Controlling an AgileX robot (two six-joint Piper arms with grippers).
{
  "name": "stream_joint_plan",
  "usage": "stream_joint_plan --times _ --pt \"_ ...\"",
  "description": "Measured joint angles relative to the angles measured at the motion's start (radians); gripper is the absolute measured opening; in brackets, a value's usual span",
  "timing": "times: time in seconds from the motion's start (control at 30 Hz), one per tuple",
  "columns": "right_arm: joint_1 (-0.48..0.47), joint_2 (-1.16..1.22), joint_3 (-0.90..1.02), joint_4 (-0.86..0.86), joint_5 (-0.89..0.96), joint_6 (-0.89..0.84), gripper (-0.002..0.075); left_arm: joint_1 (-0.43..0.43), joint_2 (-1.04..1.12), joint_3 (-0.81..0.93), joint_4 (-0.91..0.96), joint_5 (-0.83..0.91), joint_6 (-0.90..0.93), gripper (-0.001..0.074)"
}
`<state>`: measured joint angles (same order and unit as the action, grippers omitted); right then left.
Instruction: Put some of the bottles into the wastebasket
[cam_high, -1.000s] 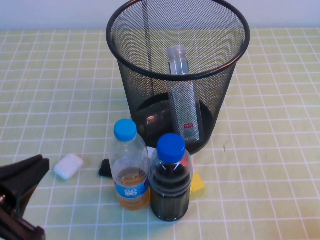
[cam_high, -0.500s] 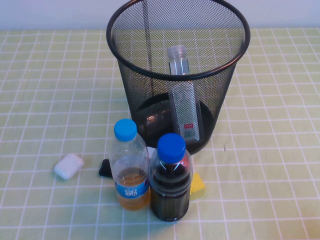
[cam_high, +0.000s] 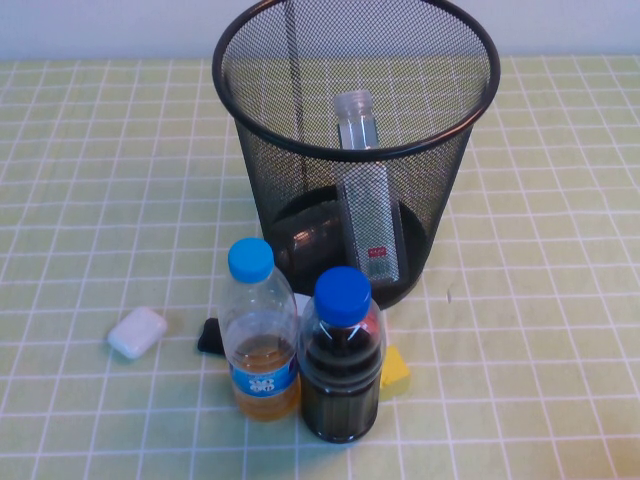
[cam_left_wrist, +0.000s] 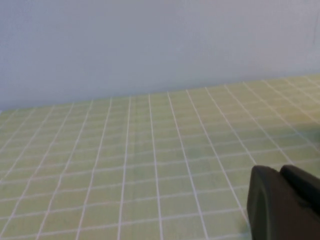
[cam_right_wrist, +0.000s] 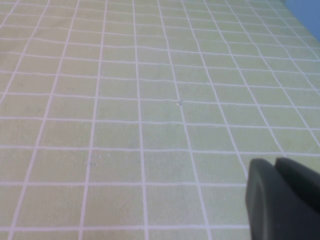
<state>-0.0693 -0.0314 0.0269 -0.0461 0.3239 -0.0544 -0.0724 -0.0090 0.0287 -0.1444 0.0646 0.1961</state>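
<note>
Wastebasket (cam_high: 300, 120) stands at the far middle with one tall clear bottle (cam_high: 366, 215) leaning inside; I cannot see a second; the job looks nearly done; left gripper (cam_left_wrist: 284, 204) and right gripper (cam_right_wrist: 282, 199) show only in their wrist views, over bare cloth; their jaws are shut; next, rest

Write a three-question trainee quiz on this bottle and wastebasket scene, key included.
1. True or false: the tall clear bottle leans inside the wastebasket.
2. Which cap is nearer the wastebasket: (a) the cola bottle cap, (b) the orange-drink bottle cap?
3. Fill in: the left gripper and the right gripper show only in the ____ views.

Key: 1 true. 2 b. 3 wrist.
</note>
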Motion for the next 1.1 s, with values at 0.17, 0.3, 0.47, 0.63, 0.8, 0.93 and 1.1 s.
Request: stream_joint_plan --times 0.17,0.3,0.47,0.63,0.8,0.93,1.1 --pt "0.0 0.0 0.0 0.0 0.0 0.0 -0.0007 0.004 0.0 0.0 0.0 0.126 -0.001 0.0002" --pt "0.0 0.0 0.0 0.0 0.0 0.0 -0.0007 0.004 0.0 0.0 0.0 0.261 -0.004 0.0002" --pt "0.0 0.0 0.0 0.0 0.0 0.0 -0.0007 0.004 0.0 0.0 0.0 0.286 -0.004 0.0002" --pt "0.0 0.0 0.0 0.0 0.0 0.0 -0.0007 0.004 0.0 0.0 0.0 0.286 -0.004 0.0002" --pt "0.0 0.0 0.0 0.0 0.0 0.0 -0.0007 0.004 0.0 0.0 0.0 0.286 -0.006 0.0002" --pt "0.0 0.0 0.0 0.0 0.0 0.0 -0.0007 0.004 0.0 0.0 0.0 0.286 -0.006 0.0002" --pt "0.0 0.0 0.0 0.0 0.0 0.0 -0.0007 0.004 0.0 0.0 0.0 0.286 -0.006 0.0002"
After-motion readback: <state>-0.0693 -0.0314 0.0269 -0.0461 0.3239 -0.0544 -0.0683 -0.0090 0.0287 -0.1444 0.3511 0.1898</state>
